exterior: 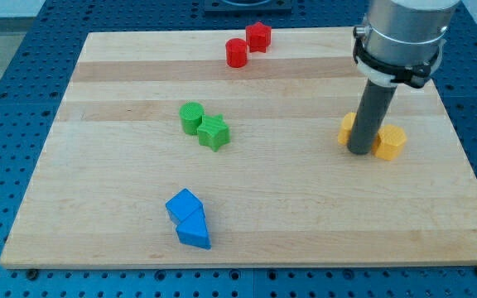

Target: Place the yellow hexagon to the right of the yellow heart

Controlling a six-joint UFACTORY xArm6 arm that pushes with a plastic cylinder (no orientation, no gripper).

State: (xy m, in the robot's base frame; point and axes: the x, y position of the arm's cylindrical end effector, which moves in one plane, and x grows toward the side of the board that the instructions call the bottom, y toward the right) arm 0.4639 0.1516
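Two yellow blocks lie at the view's right on the wooden board (98,165). The one on the right (391,142) looks like the yellow hexagon. The one on the left (347,128) is partly hidden behind the rod, so I cannot make out its shape; it may be the yellow heart. My tip (360,152) rests on the board between the two, touching or nearly touching both. The hexagon is just to the right of the tip and slightly lower in the view than the other yellow block.
A red cylinder (237,52) and a second red block (258,36) sit at the view's top. A green cylinder (192,117) and a green star (214,132) touch near the middle. A blue cube (184,205) and a blue triangle (195,233) sit together at the bottom.
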